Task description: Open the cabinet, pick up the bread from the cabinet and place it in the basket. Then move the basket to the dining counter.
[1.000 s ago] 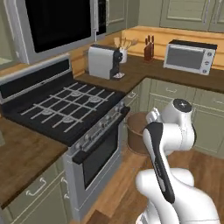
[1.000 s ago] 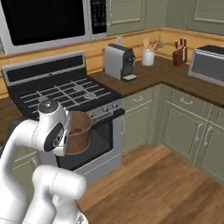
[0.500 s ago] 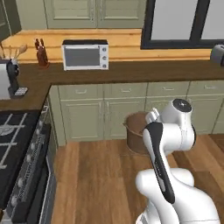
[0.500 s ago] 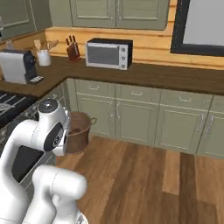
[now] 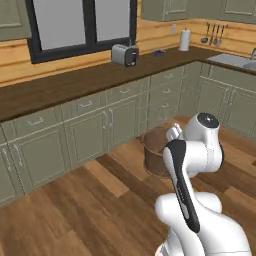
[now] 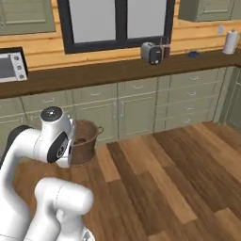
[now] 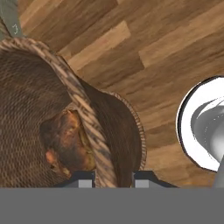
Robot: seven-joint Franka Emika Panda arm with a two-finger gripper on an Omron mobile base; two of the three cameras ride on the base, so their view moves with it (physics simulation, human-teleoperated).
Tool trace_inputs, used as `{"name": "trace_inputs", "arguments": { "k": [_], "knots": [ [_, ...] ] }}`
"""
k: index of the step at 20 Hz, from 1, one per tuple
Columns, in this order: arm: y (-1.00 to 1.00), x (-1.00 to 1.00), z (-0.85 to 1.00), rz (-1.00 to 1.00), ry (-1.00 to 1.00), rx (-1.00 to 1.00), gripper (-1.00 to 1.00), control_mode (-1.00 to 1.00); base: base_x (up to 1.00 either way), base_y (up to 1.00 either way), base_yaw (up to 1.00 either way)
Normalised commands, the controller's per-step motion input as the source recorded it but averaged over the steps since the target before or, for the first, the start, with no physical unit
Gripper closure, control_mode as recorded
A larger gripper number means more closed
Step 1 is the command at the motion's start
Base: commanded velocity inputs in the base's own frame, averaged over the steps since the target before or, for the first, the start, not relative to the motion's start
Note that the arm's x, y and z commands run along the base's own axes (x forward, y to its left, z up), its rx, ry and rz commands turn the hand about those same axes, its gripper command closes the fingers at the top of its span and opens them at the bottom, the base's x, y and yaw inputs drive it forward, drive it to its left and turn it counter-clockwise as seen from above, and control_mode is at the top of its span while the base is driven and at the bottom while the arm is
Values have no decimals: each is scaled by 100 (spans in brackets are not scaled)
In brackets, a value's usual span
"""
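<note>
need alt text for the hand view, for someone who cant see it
The hand grips the rim of a brown woven basket, one finger inside and one outside, held above a wood-plank floor. A dark brown bread lies inside the basket.

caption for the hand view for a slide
End effector shut on the basket rim, bread inside, above wood floor.

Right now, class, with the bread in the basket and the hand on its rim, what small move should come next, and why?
Probably keep the grip and carry on toward the dining counter. The hand pinches the basket rim with the bread inside, and the basket hangs above the wood floor, not yet over any counter.
</note>
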Motion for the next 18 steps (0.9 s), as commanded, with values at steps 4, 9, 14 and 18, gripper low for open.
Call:
{"name": "trace_inputs", "arguments": {
  "k": [4,9,14,18],
  "knots": [
    [0,0,0,0,0,0,100,100,0,25,-97],
    [0,0,0,0,0,0,100,100,10,17,-91],
    [0,0,0,0,0,0,100,100,17,13,-89],
    [0,0,0,0,0,0,100,100,11,12,-91]
  ]
}}
